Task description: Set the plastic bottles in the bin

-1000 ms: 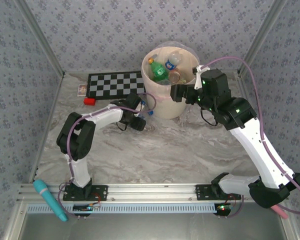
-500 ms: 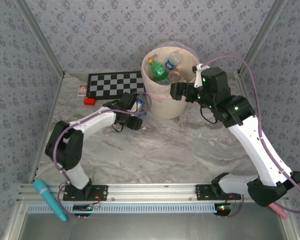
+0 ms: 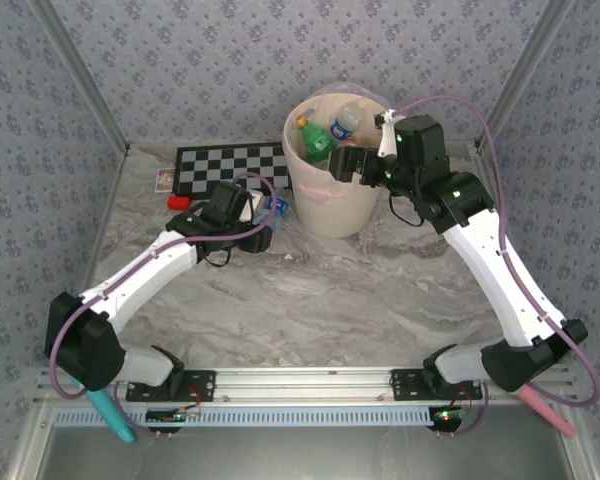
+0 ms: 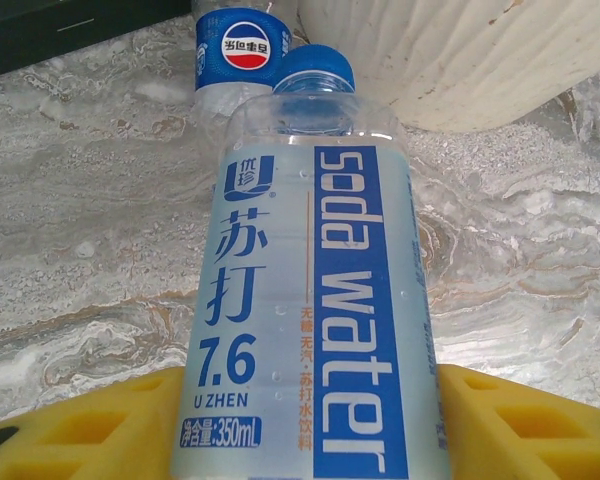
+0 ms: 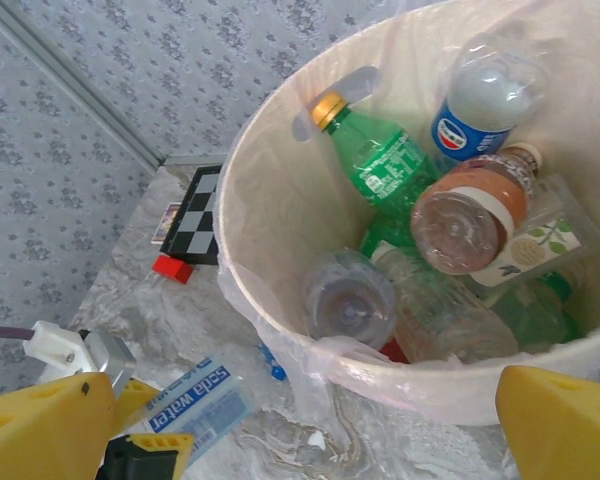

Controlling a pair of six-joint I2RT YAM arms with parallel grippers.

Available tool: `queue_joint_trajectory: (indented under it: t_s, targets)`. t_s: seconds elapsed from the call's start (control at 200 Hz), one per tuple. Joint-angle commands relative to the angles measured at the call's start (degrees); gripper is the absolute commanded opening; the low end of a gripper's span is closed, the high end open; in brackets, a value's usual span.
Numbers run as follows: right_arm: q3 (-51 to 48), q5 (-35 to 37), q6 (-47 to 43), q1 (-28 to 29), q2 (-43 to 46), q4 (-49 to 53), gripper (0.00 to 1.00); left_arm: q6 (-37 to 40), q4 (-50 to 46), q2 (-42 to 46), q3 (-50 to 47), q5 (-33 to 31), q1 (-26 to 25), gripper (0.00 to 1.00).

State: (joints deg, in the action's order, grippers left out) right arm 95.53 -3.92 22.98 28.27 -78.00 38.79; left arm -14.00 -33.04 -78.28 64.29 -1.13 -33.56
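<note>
One bottle [image 4: 315,250] held beside the bin [image 4: 480,60].
Our left gripper [image 4: 310,420] clamps it; our right gripper [image 5: 300,430] hangs spread wide over the bin.

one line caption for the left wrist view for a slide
Left pincer clamps a soda water bottle; a second blue-labelled bottle sits beyond it, near the bin.

Your soda-water bottle [image 4: 315,300] is clear, glossy plastic with a slick printed label. The bin [image 5: 270,225] is matt cream plastic under a thin, crinkled, clear liner [image 5: 330,352]. The surface [image 4: 70,260] looks like smooth, veined marble.
</note>
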Motion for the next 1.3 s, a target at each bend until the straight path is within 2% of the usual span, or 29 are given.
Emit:
queue_joint_trajectory:
  t_s: [0.0, 0.28, 0.475, 0.72, 1.0, 1.204, 1.294]
  targets:
    - [2.53, -2.33, 0.83, 0.53, -0.83, -1.32, 0.99, -1.88, -0.6, 2.46, 1.77, -1.16, -0.34, 0.58]
    - [7.83, -7.26, 4.22, 0.61, -4.6, -1.0, 0.99, -3.45, 2.28, 8.32, 8.15, -2.48, -0.36, 0.58]
    - [13.56, -14.43, 8.47, 0.01, -8.85, -2.25, 1.0, -3.76, 6.83, 11.45, 12.66, -0.81, -0.32, 0.58]
    - [16.98, -24.55, 17.18, -1.32, -13.71, -10.3, 0.81, -3.78, 10.04, 12.1, 16.93, 5.17, -0.54, 0.57]
    - [18.12, -29.77, 24.98, -2.66, -18.07, -14.68, 0.66, -3.43, 9.77, 12.29, 19.03, 8.2, -2.42, 0.56]
    - [18.34, -31.71, 28.54, -2.74, -19.63, -18.14, 0.65, -3.36, 10.15, 12.09, 18.94, 9.83, -3.5, 0.55]
    - [18.28, -32.4, 29.53, -2.78, -20.06, -18.67, 0.61, -3.4, 10.32, 12.19, 18.85, 9.83, -3.88, 0.54]
